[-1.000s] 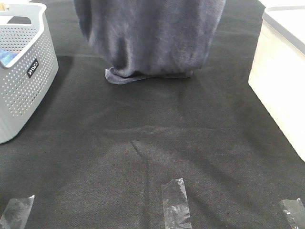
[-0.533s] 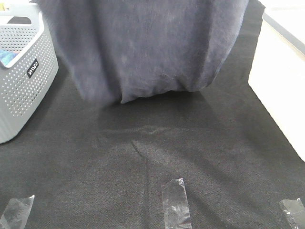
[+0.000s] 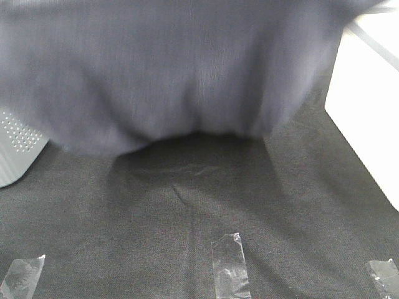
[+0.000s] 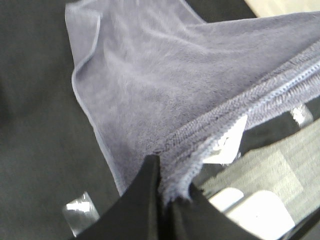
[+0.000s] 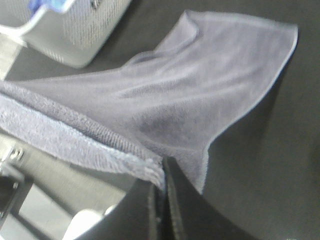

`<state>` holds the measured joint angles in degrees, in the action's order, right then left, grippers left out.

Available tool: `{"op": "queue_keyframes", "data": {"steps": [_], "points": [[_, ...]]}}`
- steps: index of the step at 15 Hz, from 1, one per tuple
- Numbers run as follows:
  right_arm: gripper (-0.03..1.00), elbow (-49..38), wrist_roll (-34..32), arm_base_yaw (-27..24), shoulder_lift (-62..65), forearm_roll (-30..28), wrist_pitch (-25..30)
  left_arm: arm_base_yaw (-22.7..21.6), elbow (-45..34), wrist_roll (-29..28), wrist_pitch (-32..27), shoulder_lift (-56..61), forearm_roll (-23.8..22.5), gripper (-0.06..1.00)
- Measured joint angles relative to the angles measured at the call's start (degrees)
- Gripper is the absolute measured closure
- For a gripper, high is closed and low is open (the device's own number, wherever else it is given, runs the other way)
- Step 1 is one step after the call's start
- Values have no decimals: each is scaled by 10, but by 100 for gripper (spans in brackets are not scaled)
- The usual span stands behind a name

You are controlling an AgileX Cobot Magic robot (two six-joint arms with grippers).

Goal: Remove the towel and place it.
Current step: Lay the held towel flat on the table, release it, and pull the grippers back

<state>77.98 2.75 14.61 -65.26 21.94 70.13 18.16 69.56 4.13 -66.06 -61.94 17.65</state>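
The black felt-like table cover (image 3: pixel 187 212) spans the scene. Above it, the large slate-grey terry towel (image 3: pixel 187 75) hangs spread like a curtain, blurred, and its lower edge rests on the cover. It hides most of the grey perforated plastic basket (image 3: pixel 15 156).

The high view shows neither gripper. Only the wrist views show the left gripper (image 4: pixel 167 187) and right gripper (image 5: pixel 161 172), each clamped tight on a hemmed top corner. The high view and the left wrist view show the clear tape strip (image 3: pixel 229 265) in front.

Both pinches look shallow, so a corner may slip free. The sagging middle may also land bunched.
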Motion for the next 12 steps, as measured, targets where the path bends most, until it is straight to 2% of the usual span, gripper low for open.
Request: {"op": "queue_keyframes", "data": {"steps": [6, 10, 12], "points": [[95, -150, -15, 0, 83, -18, -10, 4, -66, 21, 1, 10, 34, 94], [95, -233, -23, 0, 123, -18, -14, 4, -166, 41, -1, 10, 90, 94], [95, -260, -28, 0, 140, -15, -14, 4, -190, 43, -1, 11, 104, 94]]}}
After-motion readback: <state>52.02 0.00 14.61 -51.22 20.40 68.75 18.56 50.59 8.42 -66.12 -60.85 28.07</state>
